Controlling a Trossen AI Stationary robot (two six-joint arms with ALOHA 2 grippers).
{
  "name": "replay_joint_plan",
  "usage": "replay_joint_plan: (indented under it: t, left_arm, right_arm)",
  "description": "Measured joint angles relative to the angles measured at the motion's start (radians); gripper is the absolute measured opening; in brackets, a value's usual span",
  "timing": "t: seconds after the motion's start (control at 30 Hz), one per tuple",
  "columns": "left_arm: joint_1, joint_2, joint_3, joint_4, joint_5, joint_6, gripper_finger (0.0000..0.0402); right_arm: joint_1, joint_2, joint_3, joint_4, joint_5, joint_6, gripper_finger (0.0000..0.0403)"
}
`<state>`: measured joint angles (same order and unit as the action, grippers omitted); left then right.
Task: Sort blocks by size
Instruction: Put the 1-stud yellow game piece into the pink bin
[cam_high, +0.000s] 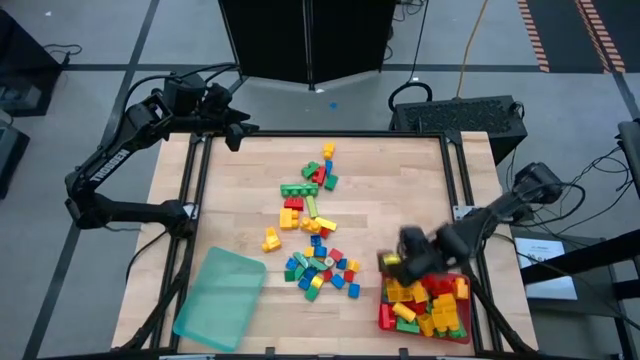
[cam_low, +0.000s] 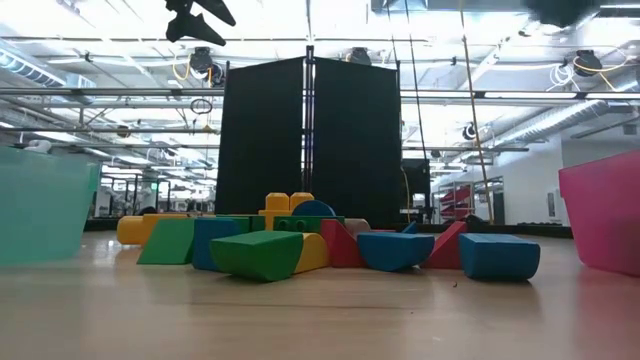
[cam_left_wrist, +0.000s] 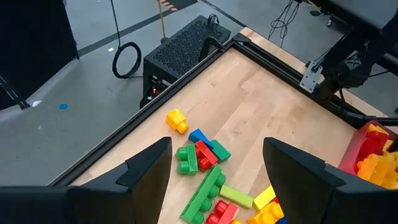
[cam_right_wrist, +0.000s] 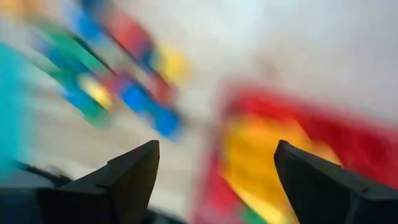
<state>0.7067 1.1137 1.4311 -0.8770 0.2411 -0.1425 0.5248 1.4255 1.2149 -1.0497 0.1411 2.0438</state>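
While the right end effector (cam_high: 400, 262) hangs over the near-right part of the table (cam_high: 400, 190), its fingers (cam_right_wrist: 130, 171) stand spread apart with nothing between them; the right wrist view is smeared, yet the gap between the two dark fingers is plain. It sits just at the 10 o'clock edge of the red tray (cam_high: 383, 316), which lies at about 5 o'clock on the table in the high view. That tray is heaped with blocks, mostly yellow (cam_high: 430, 305), with a few green and red ones among them; they look like the larger oblong kind, though the arm covers part of the heap.

At about 7 o'clock on the table lies the translucent teal tray (cam_high: 220, 297), flat and tilted a little off the table's edges; I can make out nothing inside it.

Between the two trays, near the table's middle, the loose blocks (cam_high: 318, 262) are scattered in red, yellow, green and blue. A tight cluster of small ones sits toward 6 o'clock, a long green block (cam_high: 297, 189) and its neighbours lie just past the centre, and a yellow block (cam_high: 328, 149) lies farthest toward 12 o'clock. One yellow block (cam_high: 271, 240) lies apart, toward the teal tray.

Off the 11 o'clock corner, the left end effector (cam_left_wrist: 216, 168) waits raised above the table's frame, fingers spread wide and empty.
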Motion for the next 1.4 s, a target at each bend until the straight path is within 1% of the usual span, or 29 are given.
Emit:
replay_joint_plan:
  t: [0.07,0.1,0.2,0.27,0.3,0.4,0.5,0.6,0.7,0.83,1.0,1.17,1.23,1.3,1.4]
  left_arm:
    - [0.000,0.000,0.000,0.003,-0.006,0.001,0.0255]
    - [0.000,0.000,0.000,0.005,-0.007,0.002,0.0255]
    - [0.000,0.000,0.000,0.005,-0.007,0.021,0.0255]
    - [0.000,0.000,0.000,0.005,-0.008,0.021,0.0255]
    - [0.000,0.000,0.000,0.005,-0.008,0.021,0.0255]
    - [0.000,0.000,0.000,0.005,-0.009,0.020,0.0255]
    - [0.000,0.000,0.000,0.002,-0.010,0.020,0.0255]
    - [0.000,0.000,0.000,-0.001,-0.010,0.020,0.0255]
    - [0.000,0.000,0.000,-0.005,-0.011,0.020,0.0255]
    - [0.000,0.000,0.000,-0.005,-0.011,0.019,0.0255]
    - [0.000,0.000,0.000,-0.007,-0.011,0.018,0.0255]
    - [0.000,0.000,0.000,-0.009,-0.012,0.019,0.0255]
    - [0.000,0.000,0.000,-0.010,-0.012,0.019,0.0255]
    - [0.000,0.000,0.000,-0.017,-0.012,0.019,0.0255]
    - [0.000,0.000,0.000,-0.033,-0.012,0.022,0.0255]
  right_arm:
    - [-0.095,-0.005,0.041,-0.031,0.086,-0.101,0.0303]
    - [-0.150,-0.005,0.056,-0.038,0.111,-0.174,0.0302]
    - [-0.350,0.012,0.080,-0.004,0.143,-0.476,0.0302]
    - [-0.484,0.041,0.084,0.078,0.141,-0.667,0.0302]
    - [-0.552,0.059,0.084,0.133,0.131,-0.736,0.0302]
    - [-0.726,0.120,0.084,0.326,0.048,-0.884,0.0302]
    - [-0.830,0.202,0.084,0.507,-0.002,-0.973,0.0302]
    - [-0.889,0.293,0.087,0.615,-0.057,-1.004,0.0302]
    - [-0.925,0.402,0.159,0.604,-0.119,-1.050,0.0302]
    - [-0.953,0.549,0.353,0.493,-0.138,-1.140,0.0302]
    - [-1.004,0.727,0.663,0.252,-0.044,-1.192,0.0302]
    - [-1.051,0.902,0.945,0.034,-0.040,-1.227,0.0302]
    - [-1.063,0.957,1.025,-0.011,-0.045,-1.230,0.0302]
    - [-1.074,0.999,1.077,-0.021,-0.070,-1.228,0.0302]
    - [-1.086,1.033,1.100,-0.019,-0.113,-1.196,0.0302]
